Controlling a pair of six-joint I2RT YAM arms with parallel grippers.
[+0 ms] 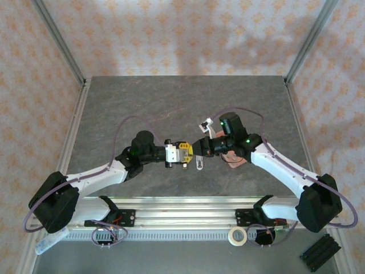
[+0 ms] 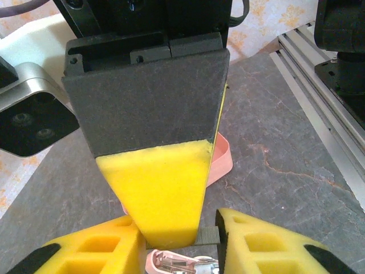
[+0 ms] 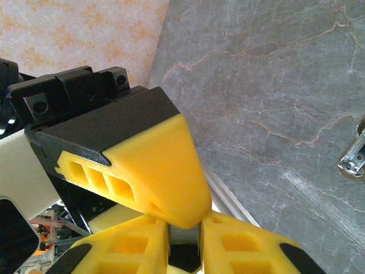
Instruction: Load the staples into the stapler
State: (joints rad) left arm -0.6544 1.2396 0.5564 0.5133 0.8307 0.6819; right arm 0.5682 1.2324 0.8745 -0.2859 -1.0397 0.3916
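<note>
- The right gripper (image 3: 183, 229) is pinching almost all the way shut. Its yellow fingers (image 3: 251, 251) are holding a thin grey strip, which looks like the staples (image 2: 208, 235).
- The left gripper (image 2: 179, 225) is pointing toward 3 o'clock in the top view. Its fingers (image 2: 268, 245) are standing a little apart, and they are holding the strip too. The tip of the right gripper is poking into that gap.
- The two grippers are meeting tip to tip near the middle of the tabletop (image 1: 171, 103).
- The small pink stapler (image 2: 177, 264) is sitting just under the tips, at 6 o'clock in the left wrist view. It seems to be lying open, with shiny metal showing inside. I cannot tell if anything is holding it steady.
- The pink tray (image 2: 221, 162) is lying at about 3 o'clock from the tips, under the right arm.
- What could go wrong:
  - The tips are crowding each other, so a bump could knock the strip crooked or loose.
  - The strip is tiny, so too much squeezing could snap it.
  - If the strip is tilting when it goes down, it could miss the metal slot and fall on the tabletop.
  - If the stapler is sitting free, a push could slide it away.
</note>
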